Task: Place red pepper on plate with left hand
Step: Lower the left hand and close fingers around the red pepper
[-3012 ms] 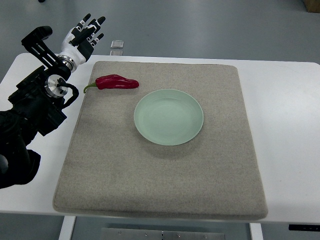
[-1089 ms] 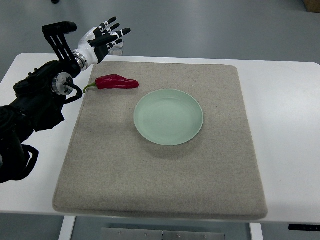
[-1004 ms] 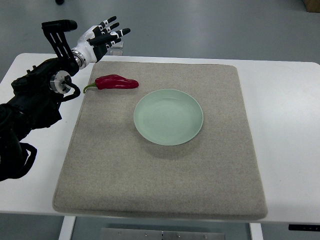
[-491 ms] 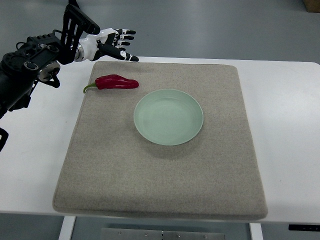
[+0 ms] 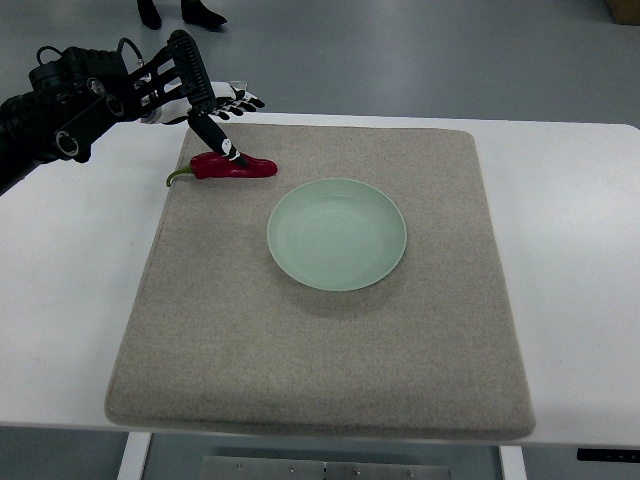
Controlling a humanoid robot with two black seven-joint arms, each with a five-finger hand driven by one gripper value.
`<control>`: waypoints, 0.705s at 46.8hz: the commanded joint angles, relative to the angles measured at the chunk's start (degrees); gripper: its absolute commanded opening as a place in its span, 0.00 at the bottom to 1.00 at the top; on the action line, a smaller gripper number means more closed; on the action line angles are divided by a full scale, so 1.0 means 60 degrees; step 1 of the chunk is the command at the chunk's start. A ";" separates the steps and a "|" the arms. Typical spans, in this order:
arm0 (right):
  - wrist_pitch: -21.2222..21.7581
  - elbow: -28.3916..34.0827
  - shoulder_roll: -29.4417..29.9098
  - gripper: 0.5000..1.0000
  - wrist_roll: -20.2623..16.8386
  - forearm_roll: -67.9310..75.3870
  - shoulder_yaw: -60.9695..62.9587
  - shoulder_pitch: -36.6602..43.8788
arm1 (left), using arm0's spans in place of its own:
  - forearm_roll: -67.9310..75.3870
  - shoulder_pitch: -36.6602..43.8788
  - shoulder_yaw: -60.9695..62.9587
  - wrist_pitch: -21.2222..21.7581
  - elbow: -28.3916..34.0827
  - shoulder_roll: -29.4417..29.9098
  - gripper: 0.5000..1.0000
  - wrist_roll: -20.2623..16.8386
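Observation:
A red pepper [image 5: 236, 166] with a green stem lies on the grey mat [image 5: 330, 340], left of a pale green plate [image 5: 337, 234]. My left hand [image 5: 222, 118] hangs just behind and above the pepper, fingers spread and pointing mostly to the right, one fingertip [image 5: 232, 154] touching or nearly touching the pepper's top. The hand holds nothing. The left arm [image 5: 70, 100] comes in from the upper left. The right arm is out of view.
The mat covers most of a white table [image 5: 580, 230]. A small clear object behind the mat's far left edge is mostly hidden by the hand. A person's shoes [image 5: 180, 12] show on the floor at the top left.
The left arm has swung to the right. The hand has turned from pointing to the back to pointing mostly right over the pepper and has dropped toward it. The pepper has not moved.

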 commanded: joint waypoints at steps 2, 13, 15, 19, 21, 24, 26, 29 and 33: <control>0.0000 0.0000 0.0000 0.86 0.0001 0.0000 -0.0010 -0.0002 | 0.0530 -0.0048 0.0112 0.0165 0.0001 -0.0001 0.96 -0.0163; 0.0000 0.0000 0.0000 0.86 0.0001 0.0000 0.0005 -0.0002 | 0.1073 0.0025 0.0683 0.0722 -0.0057 -0.0074 0.97 -0.0573; 0.0000 0.0000 0.0000 0.86 0.0001 0.0000 0.0005 -0.0002 | 0.1059 0.0040 0.0742 0.0722 -0.0101 -0.0074 0.97 -0.0588; 0.0000 0.0000 0.0000 0.86 0.0001 0.0000 0.0005 -0.0002 | 0.1059 0.0040 0.0757 0.0722 -0.0116 -0.0089 0.98 -0.0603; 0.0000 0.0000 0.0000 0.86 0.0001 0.0000 0.0005 -0.0002 | 0.1059 0.0055 0.0757 0.0722 -0.0116 -0.0089 0.98 -0.0603; 0.0000 0.0000 0.0000 0.86 0.0001 0.0000 -0.0009 -0.0002 | 0.1059 0.0069 0.0757 0.0722 -0.0101 -0.0103 0.98 -0.0603; 0.0000 0.0015 0.0000 0.86 0.0001 0.0000 -0.0009 -0.0002 | 0.1073 0.0084 0.0757 0.0737 -0.0101 -0.0118 0.98 -0.0617; 0.0000 0.0000 0.0000 0.86 0.0001 0.0000 0.0005 -0.0002 | 0.1073 0.0084 0.0829 0.0737 -0.0087 -0.0118 0.98 -0.0690; 0.0000 0.0000 0.0000 0.86 0.0001 0.0000 -0.0009 -0.0002 | 0.1073 0.0084 0.1078 0.0737 -0.0057 -0.0103 0.97 -0.0822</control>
